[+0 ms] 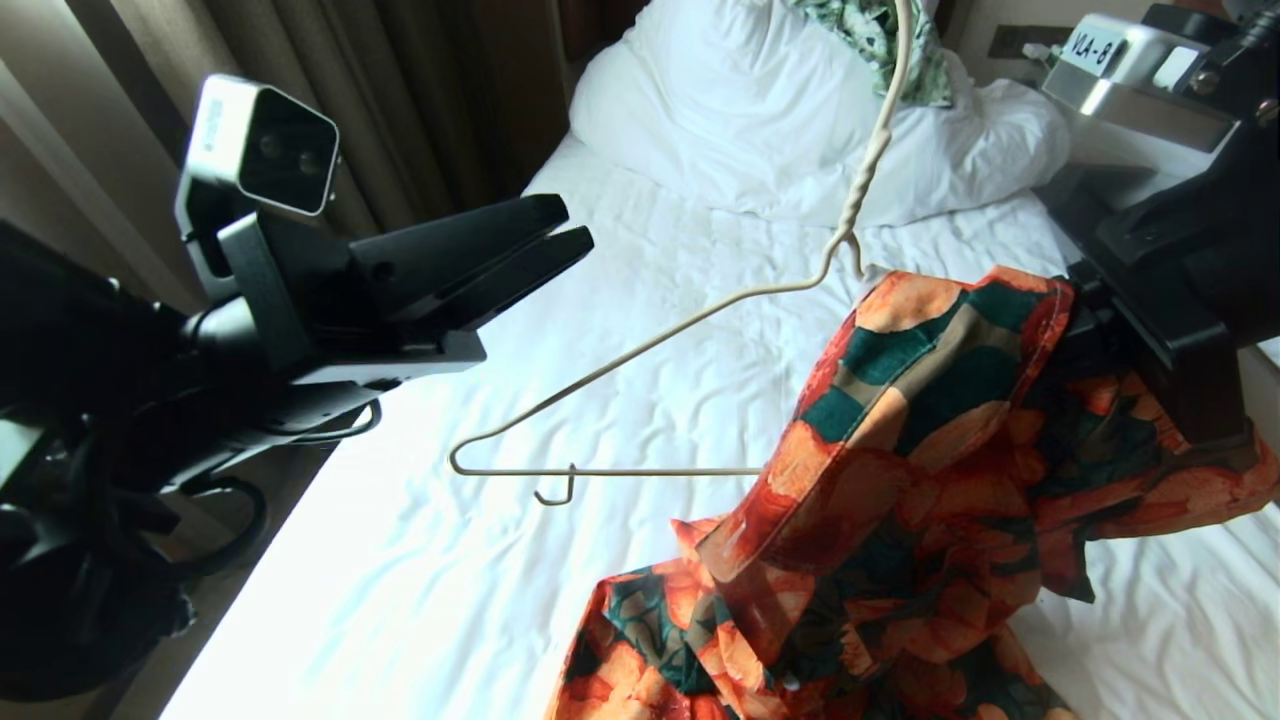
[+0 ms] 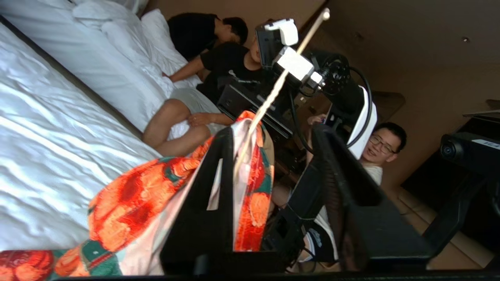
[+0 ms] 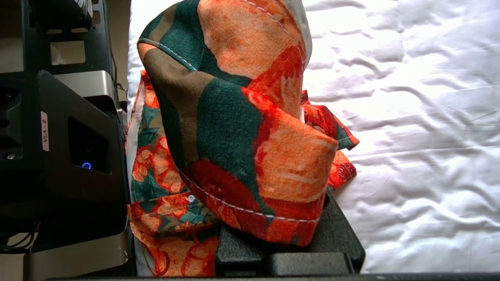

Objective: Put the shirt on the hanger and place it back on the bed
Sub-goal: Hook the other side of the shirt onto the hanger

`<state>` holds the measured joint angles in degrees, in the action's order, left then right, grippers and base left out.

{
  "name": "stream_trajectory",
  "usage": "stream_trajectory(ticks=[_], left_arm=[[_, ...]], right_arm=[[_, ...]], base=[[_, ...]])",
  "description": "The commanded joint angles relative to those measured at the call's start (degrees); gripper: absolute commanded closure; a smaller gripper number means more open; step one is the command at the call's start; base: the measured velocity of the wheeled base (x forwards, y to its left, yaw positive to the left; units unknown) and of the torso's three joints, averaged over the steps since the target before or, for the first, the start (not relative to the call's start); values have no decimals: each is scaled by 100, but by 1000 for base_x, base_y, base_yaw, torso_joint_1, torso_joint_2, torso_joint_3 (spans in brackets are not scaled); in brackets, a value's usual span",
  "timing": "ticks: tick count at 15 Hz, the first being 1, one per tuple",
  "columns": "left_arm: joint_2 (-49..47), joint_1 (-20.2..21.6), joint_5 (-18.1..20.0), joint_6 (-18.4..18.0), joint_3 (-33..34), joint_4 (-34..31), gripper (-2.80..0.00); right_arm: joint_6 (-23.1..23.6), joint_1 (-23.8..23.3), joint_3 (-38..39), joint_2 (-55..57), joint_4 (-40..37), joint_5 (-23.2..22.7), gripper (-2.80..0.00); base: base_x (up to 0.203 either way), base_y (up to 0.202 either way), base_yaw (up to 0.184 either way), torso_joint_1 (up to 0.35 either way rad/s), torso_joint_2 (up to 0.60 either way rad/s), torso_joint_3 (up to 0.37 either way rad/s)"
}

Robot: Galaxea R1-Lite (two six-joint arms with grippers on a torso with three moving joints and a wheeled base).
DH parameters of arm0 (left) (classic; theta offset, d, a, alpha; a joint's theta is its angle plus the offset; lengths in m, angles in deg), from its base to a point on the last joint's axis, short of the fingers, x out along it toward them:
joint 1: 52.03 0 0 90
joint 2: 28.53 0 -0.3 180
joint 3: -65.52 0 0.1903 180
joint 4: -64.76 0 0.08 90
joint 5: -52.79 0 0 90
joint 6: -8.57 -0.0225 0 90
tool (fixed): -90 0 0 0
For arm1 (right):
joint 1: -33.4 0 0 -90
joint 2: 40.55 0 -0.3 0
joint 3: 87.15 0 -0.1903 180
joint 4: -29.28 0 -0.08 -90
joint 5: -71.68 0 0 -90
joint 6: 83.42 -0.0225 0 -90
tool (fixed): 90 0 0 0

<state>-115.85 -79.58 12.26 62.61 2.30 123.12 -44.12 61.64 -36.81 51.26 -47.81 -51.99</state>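
The left tool (image 1: 570, 235) hung raised over the bed's (image 1: 420, 560) left edge, pointing toward the hanger (image 1: 640, 350) and clear of it, its jaws parted a little and holding nothing. The right tool (image 3: 289, 249) came in from the right, clamped shut on a fold of the shirt (image 1: 930, 420), lifting the collar end above the sheet.

The hanger stood tilted in the air, one shoulder tucked inside the shirt, the other shoulder and bottom bar bare; its hook ran out of the head view. The rest of the shirt trailed down onto the near part of the bed. Between the left tool and the hanger lay open wrinkled sheet.

A white pillow (image 1: 760, 110) with a green-and-white cloth (image 1: 880, 40) sat at the head, curtains (image 1: 420, 90) to the left. In the left wrist view, people (image 2: 218, 66) sat by a second bed (image 2: 117, 62).
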Motion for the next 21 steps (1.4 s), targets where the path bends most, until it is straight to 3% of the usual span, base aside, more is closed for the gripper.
stream_trajectory(ticks=[1, 4, 5, 11, 13, 17, 19, 21], left_arm=[[59, 128, 28, 28, -15, 52, -280], [53, 359, -7, 36, 106, 72, -280], [40, 489, -28, 34, 171, 66, 0], [99, 1674, 5, 12, 272, -90, 0], [263, 1990, 3, -8, 328, -667, 0], [430, 2012, -64, -559, 283, -1855, 0], [395, 1794, -358, -813, 75, -2520, 0], [185, 1575, -715, -1399, -103, -3052, 0]], right_arm=[[25, 6, 11, -39, -48, -41, 0], [-67, -16, 41, -66, -196, -104, 0], [-72, -78, 64, -33, -158, -97, 0], [-55, -538, 194, -58, -132, -79, 0], [-67, -760, 209, -153, -139, -56, 0], [-95, -1391, 580, -329, -162, -13, 0], [-141, -1745, 796, -268, -184, -6, 0], [-231, -1917, 871, -130, -313, -8, 0]], base=[[0, 0, 0, 0, 0, 0], [0, 0, 0, 0, 0, 0], [0, 0, 0, 0, 0, 0], [0, 0, 0, 0, 0, 0], [0, 0, 0, 0, 0, 0], [0, 0, 0, 0, 0, 0], [0, 0, 0, 0, 0, 0], [0, 0, 0, 0, 0, 0]])
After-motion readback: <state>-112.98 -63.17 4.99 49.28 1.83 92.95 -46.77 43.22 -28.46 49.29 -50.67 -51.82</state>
